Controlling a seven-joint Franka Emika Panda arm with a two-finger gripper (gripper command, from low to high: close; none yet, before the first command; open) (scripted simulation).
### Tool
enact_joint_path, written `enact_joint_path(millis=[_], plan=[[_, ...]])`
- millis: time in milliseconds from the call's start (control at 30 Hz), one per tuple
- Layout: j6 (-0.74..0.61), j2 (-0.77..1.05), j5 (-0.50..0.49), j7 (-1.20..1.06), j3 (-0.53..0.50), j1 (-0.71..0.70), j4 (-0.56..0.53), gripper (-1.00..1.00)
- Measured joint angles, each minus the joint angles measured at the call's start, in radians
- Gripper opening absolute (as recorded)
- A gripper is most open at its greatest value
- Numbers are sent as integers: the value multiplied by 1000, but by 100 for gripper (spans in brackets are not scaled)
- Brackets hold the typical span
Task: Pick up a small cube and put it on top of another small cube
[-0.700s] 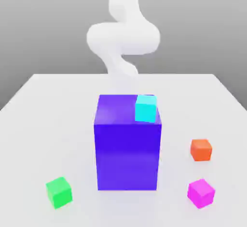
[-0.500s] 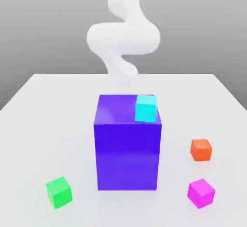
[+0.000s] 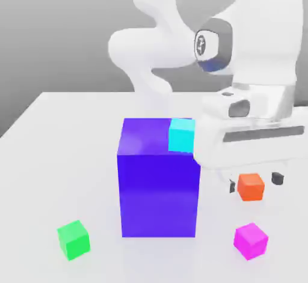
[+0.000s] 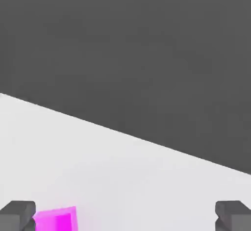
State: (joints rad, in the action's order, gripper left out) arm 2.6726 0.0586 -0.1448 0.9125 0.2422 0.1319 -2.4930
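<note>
We count four small cubes: orange cube (image 3: 251, 187), pink cube (image 3: 251, 240), green cube (image 3: 73, 240), blue cube (image 3: 181, 135) on one big purple box (image 3: 158, 191). Our gripper (image 3: 254, 182) is wide open above the table, holding nothing.

The big blue block (image 3: 158, 179) fills mid-frame, crowding the orange cube (image 3: 251, 187) from the left. Bare table (image 3: 72, 131) lies open at left, around the green cube (image 3: 73, 240).
</note>
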Motion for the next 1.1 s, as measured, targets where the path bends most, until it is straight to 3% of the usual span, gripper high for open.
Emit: enact_joint_path(millis=[167,300,333,567,733,833,1100], plan=[[88,180,-26,21,10,44,-30,0],[196,325,-99,77,-64,108,-4,0],[217,351,-111,86,-81,123,2,-100],[219,353,-114,89,-81,123,2,-100],[97,197,-16,14,-7,70,-32,-100],[2,220,0,-27,-10,47,49,-100],[-65,130,90,-37,-188,-161,27,-100]])
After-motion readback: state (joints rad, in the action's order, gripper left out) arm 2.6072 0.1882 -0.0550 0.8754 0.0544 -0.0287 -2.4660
